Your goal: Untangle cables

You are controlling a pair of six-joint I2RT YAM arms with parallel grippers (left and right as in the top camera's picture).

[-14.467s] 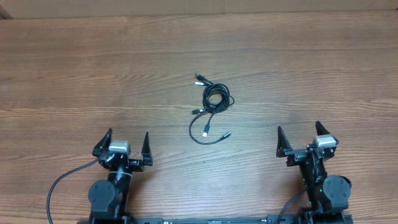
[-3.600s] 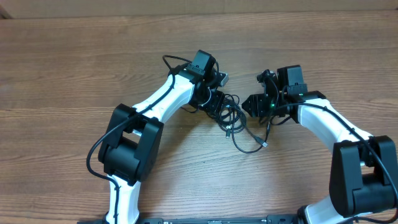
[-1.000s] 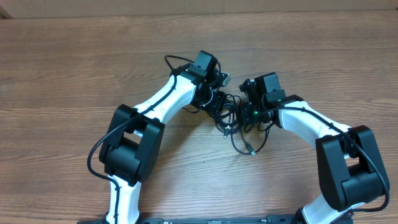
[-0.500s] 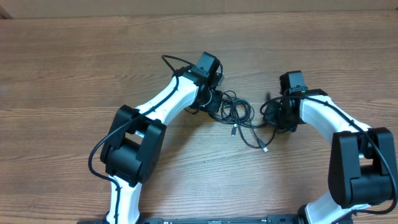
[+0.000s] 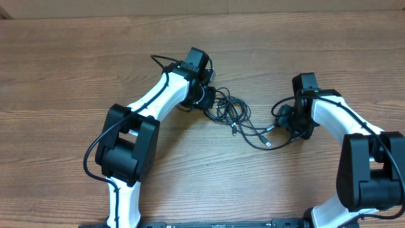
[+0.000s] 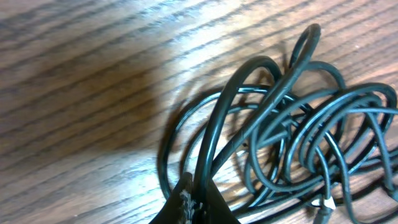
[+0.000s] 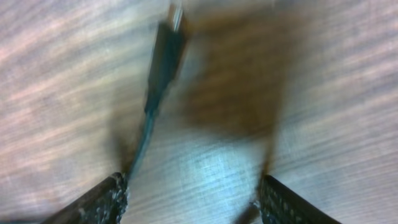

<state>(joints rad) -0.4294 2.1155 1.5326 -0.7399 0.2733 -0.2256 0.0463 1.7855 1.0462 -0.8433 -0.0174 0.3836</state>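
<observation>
On the table [image 5: 76, 63], between the arms, the cables [image 5: 231, 111] are lying in a loose knot, with one strand trailing right. The left claw [image 5: 207, 97] is staying clamped on a loop at the knot's left edge. The right claw [image 7: 193, 198] is standing apart, with a plug [image 7: 165, 53] lying free ahead of it. A pull-apart seems to be ending; next, it is needing a fresh grip on another strand. A second ago the right claw was against the knot, which is now stretching wider.

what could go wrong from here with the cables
The left gripper is shut on one strand of the cables; pulling may cinch the loops tighter. The right gripper is open, the plug lying loose ahead of it, so the whole bundle could just drag along.
</observation>
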